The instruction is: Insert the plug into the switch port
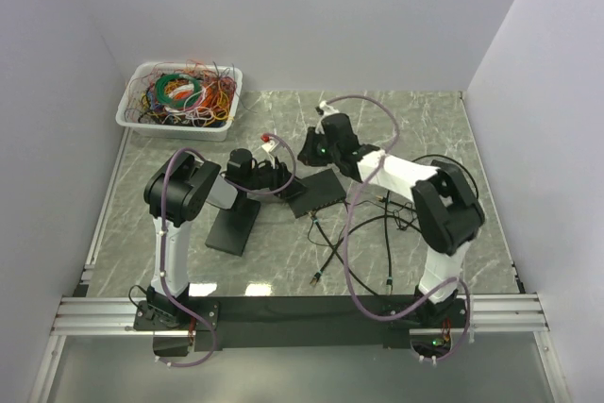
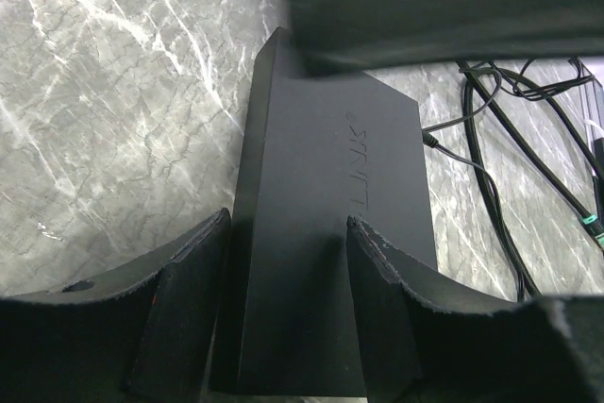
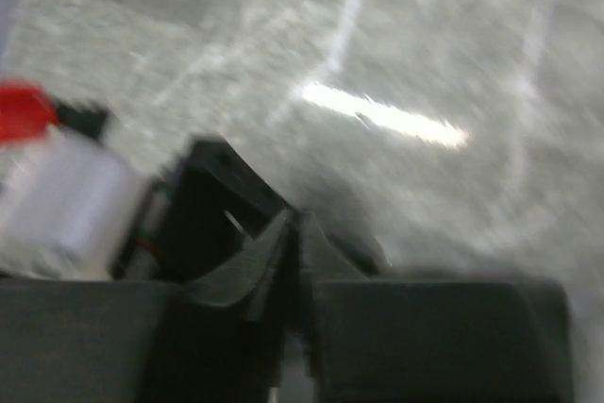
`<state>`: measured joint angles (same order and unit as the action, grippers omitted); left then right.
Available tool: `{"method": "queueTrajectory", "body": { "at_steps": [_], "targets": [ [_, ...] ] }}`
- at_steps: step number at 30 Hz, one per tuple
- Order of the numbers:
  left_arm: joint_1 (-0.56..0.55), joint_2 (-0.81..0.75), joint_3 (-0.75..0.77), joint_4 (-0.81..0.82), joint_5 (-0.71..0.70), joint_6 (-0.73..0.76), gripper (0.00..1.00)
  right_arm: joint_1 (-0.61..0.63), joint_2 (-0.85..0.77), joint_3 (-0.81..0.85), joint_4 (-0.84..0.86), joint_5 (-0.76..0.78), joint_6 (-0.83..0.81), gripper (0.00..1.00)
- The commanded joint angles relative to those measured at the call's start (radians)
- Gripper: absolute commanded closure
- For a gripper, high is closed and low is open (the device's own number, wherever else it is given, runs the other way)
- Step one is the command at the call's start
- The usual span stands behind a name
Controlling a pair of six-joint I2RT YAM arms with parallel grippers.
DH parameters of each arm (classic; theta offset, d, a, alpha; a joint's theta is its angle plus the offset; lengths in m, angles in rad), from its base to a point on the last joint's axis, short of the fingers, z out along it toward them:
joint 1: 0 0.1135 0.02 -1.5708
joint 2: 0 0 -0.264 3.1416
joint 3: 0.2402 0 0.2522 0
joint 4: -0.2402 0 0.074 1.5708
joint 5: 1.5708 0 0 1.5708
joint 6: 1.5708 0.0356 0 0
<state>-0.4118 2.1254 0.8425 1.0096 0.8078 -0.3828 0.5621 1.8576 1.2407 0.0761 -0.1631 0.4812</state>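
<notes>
The switch (image 1: 319, 193) is a flat black box lying mid-table. In the left wrist view the switch (image 2: 330, 186) runs away from me between my two fingers. My left gripper (image 2: 288, 224) is part open around its near end, one finger on each side; it shows beside the switch in the top view (image 1: 281, 179). My right gripper (image 1: 311, 151) hovers over the switch's far corner. The right wrist view is blurred. There my right gripper (image 3: 294, 219) is shut, fingertips together, with a pale sliver (image 3: 288, 379) between the fingers that looks like the plug. The port is hidden.
A white bin (image 1: 132, 106) of tangled coloured wires stands at the back left. A flat black slab (image 1: 234, 228) lies under my left arm. Loose black cables (image 1: 330, 243) trail toward the near edge; they show in the left wrist view (image 2: 510, 158).
</notes>
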Motion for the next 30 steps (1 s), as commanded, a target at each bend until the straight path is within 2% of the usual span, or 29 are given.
{"method": "queueTrajectory", "body": {
  "at_steps": [1, 2, 3, 7, 9, 13, 16, 22, 30],
  "targets": [
    [-0.001, 0.051, -0.016, -0.132, 0.011, 0.002, 0.41, 0.001, -0.184, -0.096, -0.012, 0.126, -0.075, 0.7],
    [-0.001, 0.051, -0.014, -0.132, 0.011, 0.001, 0.41, 0.002, -0.214, -0.153, -0.012, 0.152, -0.087, 0.59],
    [0.001, 0.054, -0.013, -0.132, 0.013, 0.001, 0.41, 0.005, -0.269, -0.18, -0.01, 0.161, -0.092, 0.56],
    [-0.001, 0.057, -0.006, -0.135, 0.017, -0.002, 0.41, 0.048, -0.385, -0.282, -0.035, 0.23, -0.119, 0.52],
    [-0.001, 0.057, -0.005, -0.134, 0.018, -0.004, 0.41, 0.097, -0.415, -0.316, -0.05, 0.285, -0.145, 0.52],
    [-0.001, 0.059, -0.002, -0.134, 0.021, -0.005, 0.41, 0.166, -0.413, -0.368, -0.064, 0.333, -0.159, 0.62],
    [-0.001, 0.061, 0.003, -0.135, 0.025, -0.005, 0.41, 0.219, -0.39, -0.402, -0.062, 0.397, -0.164, 0.64],
    [-0.001, 0.07, 0.013, -0.146, 0.039, -0.001, 0.42, 0.275, -0.341, -0.422, -0.068, 0.435, -0.153, 0.67],
    [-0.002, 0.074, 0.02, -0.149, 0.044, 0.002, 0.42, 0.309, -0.34, -0.475, -0.058, 0.425, -0.121, 0.66]
  ]
}}
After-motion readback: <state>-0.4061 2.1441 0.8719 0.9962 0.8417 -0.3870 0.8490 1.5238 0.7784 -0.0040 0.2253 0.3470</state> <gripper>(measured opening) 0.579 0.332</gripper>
